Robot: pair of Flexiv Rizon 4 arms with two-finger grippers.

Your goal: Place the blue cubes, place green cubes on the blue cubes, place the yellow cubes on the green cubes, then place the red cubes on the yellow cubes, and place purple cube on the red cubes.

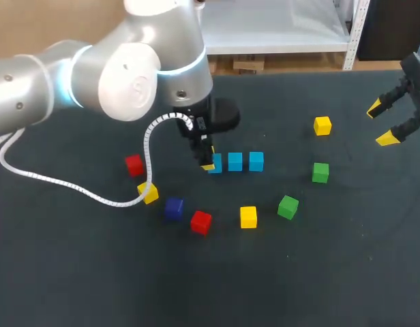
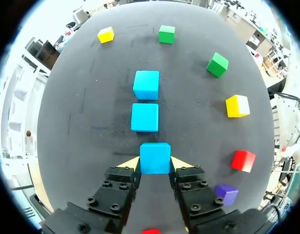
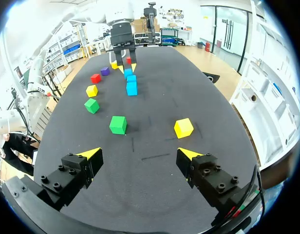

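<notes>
Three light blue cubes are in a row mid-table. My left gripper [image 1: 208,162] [image 2: 155,162] is shut on the leftmost blue cube [image 1: 215,164] [image 2: 155,158], which is held just above the mat with a yellow tip against each side. The other two blue cubes [image 1: 235,161] [image 1: 256,161] lie ahead of it [image 2: 144,117] [image 2: 146,85]. Green cubes [image 1: 320,172] [image 1: 288,206], yellow cubes [image 1: 322,125] [image 1: 248,216] [image 1: 148,193], red cubes [image 1: 133,164] [image 1: 201,222] and a purple cube [image 1: 173,208] lie scattered around. My right gripper [image 1: 387,122] [image 3: 140,156] hangs open and empty at the far right.
A white cable [image 1: 67,187] from the left arm trails over the mat beside the left yellow cube. In the right wrist view, a green cube [image 3: 118,125] and a yellow cube [image 3: 183,127] lie ahead of the open fingers.
</notes>
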